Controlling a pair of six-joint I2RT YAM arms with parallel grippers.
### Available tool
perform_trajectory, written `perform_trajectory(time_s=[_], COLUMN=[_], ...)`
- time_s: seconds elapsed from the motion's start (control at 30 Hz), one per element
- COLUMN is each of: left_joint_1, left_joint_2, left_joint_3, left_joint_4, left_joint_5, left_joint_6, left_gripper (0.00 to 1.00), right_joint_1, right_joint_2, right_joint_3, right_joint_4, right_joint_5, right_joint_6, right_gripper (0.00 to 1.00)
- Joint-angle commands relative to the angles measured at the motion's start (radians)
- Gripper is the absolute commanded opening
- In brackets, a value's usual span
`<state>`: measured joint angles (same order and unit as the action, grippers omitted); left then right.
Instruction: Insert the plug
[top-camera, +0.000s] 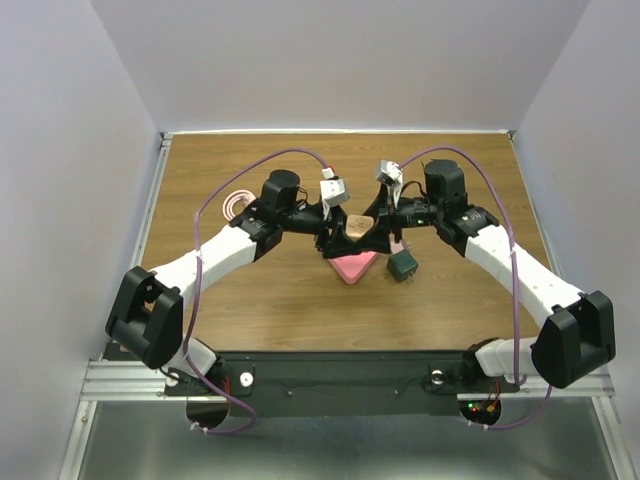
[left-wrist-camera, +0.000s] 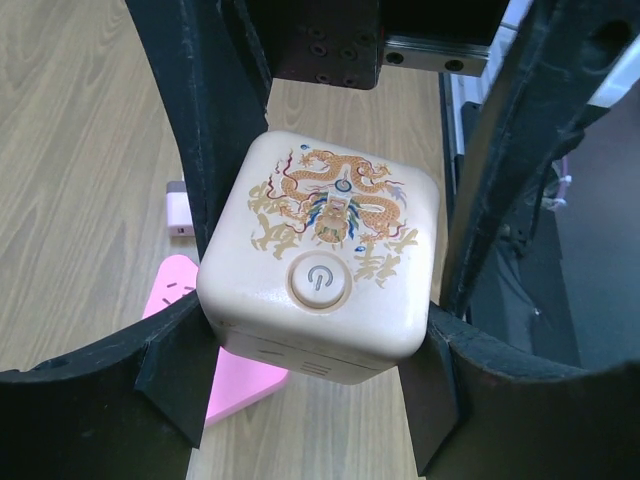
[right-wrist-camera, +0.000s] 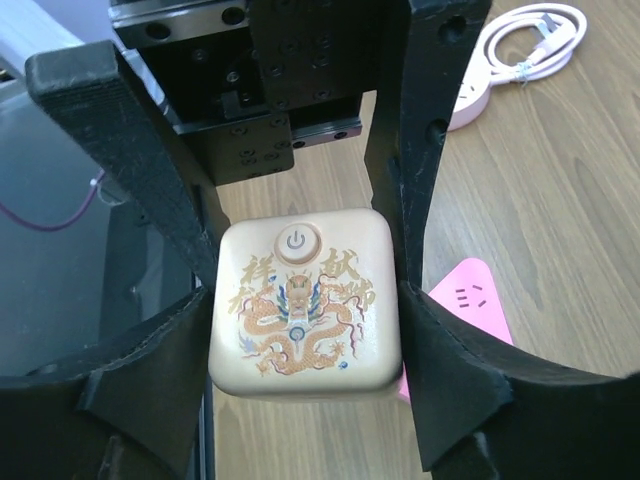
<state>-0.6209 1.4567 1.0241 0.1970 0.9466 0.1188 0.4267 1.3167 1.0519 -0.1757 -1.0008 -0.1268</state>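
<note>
1. We open on a wood-grain counter (top-camera: 280, 300) boxed in by plain pale walls (top-camera: 60, 150), with a metal rail (top-camera: 120, 378) along the near edge where both arm bases are bolted.
2. Far left on the counter lies a pale pink cable coil (top-camera: 238, 203), well apart from the action.
3. The left pincer (left-wrist-camera: 335, 150) reaches in towards the centre. Its jaws are spread wide and clenched on the cream cube (left-wrist-camera: 320, 260), with black fingers (left-wrist-camera: 215, 170) pressed against the cube's sides.
4. Dead centre is that cube: a gold dragon print and a round power button on its top face. It is up off the counter, between the two arms.
5. Just below it the pink power strip (top-camera: 352, 266) lies flat on the wood, socket holes facing up.
6. The right pincer (right-wrist-camera: 290, 200) comes in from the other side. It straddles the same cube, one finger (right-wrist-camera: 405, 180) right against the cube's edge. It has truly clamped down.
7. Furthest right, a dark adapter block (top-camera: 403, 265) sits on the counter just beside the pink strip.
</note>
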Motion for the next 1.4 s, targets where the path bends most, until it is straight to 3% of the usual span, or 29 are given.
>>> perform_trajectory(time_s=[0.0, 0.43, 0.8, 1.37], left_joint_1=[-0.010, -0.031, -0.054, -0.057], left_joint_2=[-0.033, -0.010, -0.024, -0.027], left_joint_3=[0.059, 0.071, 0.077, 0.096], left_joint_4=[0.032, -0.083, -0.131, -0.149], left_joint_5=[0.069, 0.058, 0.075, 0.050], left_joint_6=[0.028, 0.114, 0.154, 0.162], left_gripper=[0.00, 0.00, 0.00, 0.00], right_joint_1=[0.006, 0.006, 0.006, 0.004], right_joint_2=[-0.019, -0.057, -0.097, -0.131], right_joint_3=[0.017, 0.033, 0.028, 0.003], right_joint_4=[0.012, 0.012, 0.012, 0.007], right_joint_5=[0.027, 0.067, 0.103, 0.016], right_joint_6=[-0.017, -0.036, -0.039, -0.017], right_gripper=[0.67, 0.70, 0.82, 0.81])
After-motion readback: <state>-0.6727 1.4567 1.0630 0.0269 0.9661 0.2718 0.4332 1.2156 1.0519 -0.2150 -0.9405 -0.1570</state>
